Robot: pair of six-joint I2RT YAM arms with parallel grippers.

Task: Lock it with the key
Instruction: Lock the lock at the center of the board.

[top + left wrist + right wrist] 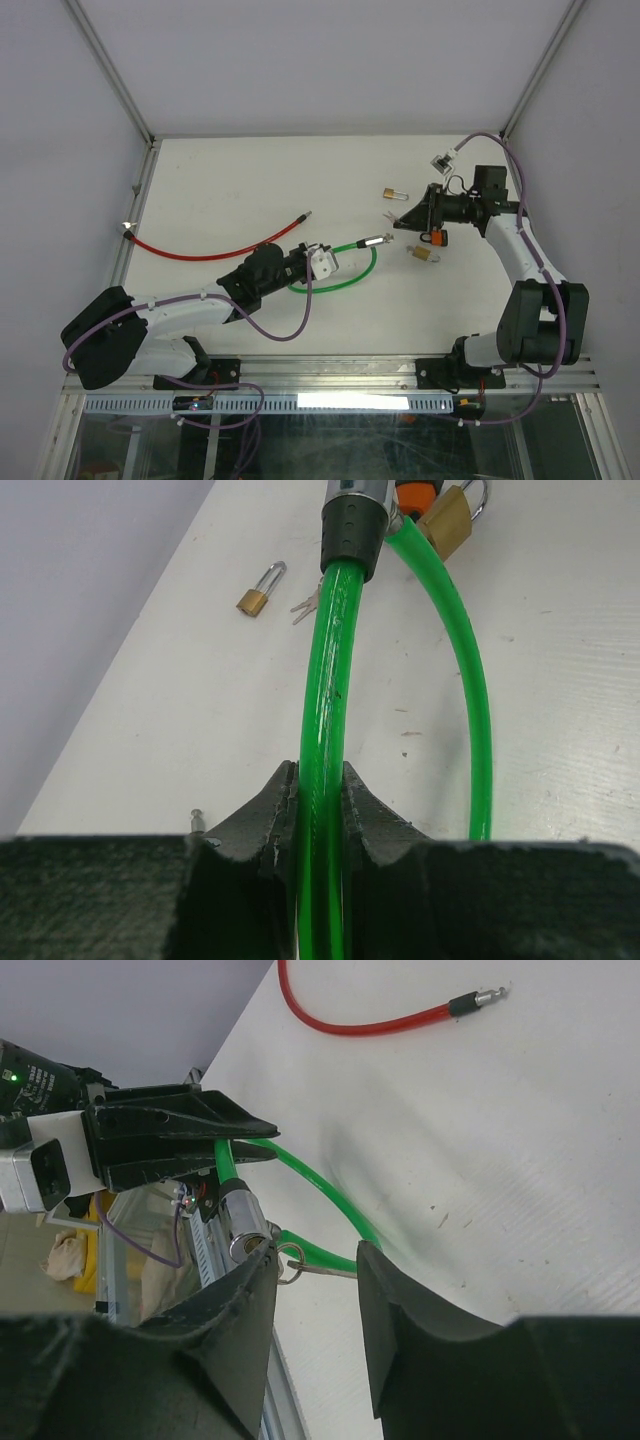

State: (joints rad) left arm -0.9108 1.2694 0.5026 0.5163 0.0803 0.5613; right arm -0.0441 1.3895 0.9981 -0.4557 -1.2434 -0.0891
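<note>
Green glossy cable (330,660) pinched in left gripper (318,777); right gripper (315,1253) gapes around key (298,1265).

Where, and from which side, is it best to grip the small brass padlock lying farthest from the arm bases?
Probably from above, pinching across the two narrow sides of the body of the small brass padlock. It lies flat on the white table, so its broad faces are unreachable, and the thin steel shackle would likely pivot.

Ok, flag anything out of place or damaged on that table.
Nothing looks spilled or broken. Only the red cable sits a little oddly: it lies loose on the left side, with one end reaching the left edge of the table.
</note>
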